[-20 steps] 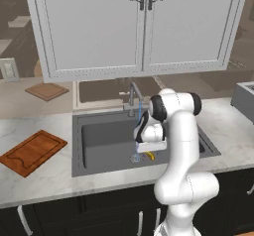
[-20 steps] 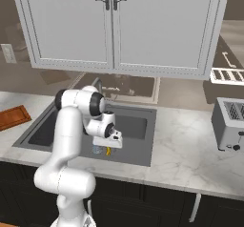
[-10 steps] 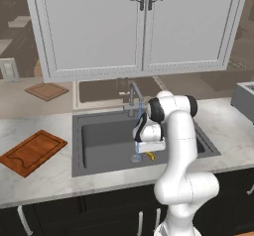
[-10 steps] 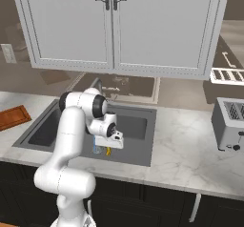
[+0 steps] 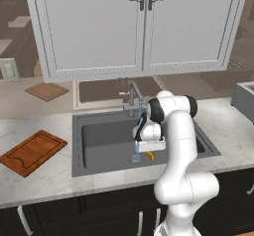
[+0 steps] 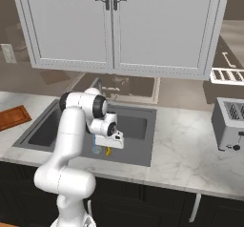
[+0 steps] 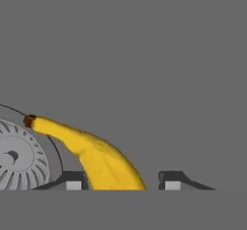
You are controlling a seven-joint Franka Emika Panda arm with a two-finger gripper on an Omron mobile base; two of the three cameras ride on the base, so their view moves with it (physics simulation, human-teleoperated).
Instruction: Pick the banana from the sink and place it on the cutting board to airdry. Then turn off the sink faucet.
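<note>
Sink (image 5: 89,131) is a dark grey recessed basin in the marble counter (image 5: 49,180); inside it lies the banana (image 5: 150,155), on the basin floor toward the front right as the left base view shows it, w/ the gripper (image 5: 144,153) down in the basin right over it. Right base view: same banana (image 6: 108,151) shows as a small yellow bit just under the hand, near the front wall of the sink (image 6: 138,126). Hand view: banana (image 7: 91,159) runs up from between the two dark fingertips (image 7: 72,180), its brown tip reaching the rim of the round metal drain (image 7: 17,159); left tip sits just beside the fruit, right tip looks apart from it w/ a bit of grey floor between, so jaws are part-closed around the banana, but can't tell if they actually clamp it. A thin blue stream of water (image 5: 139,131) falls from the sink faucet (image 5: 133,93) into the basin, just beside the hand. Cutting board (image 5: 32,152), reddish-brown, lies flat on the counter left of the sink, its right corner close to the sink's edge, nothing on it. In the right base view the toaster (image 6: 229,123) stands at the far right of the counter.
</note>
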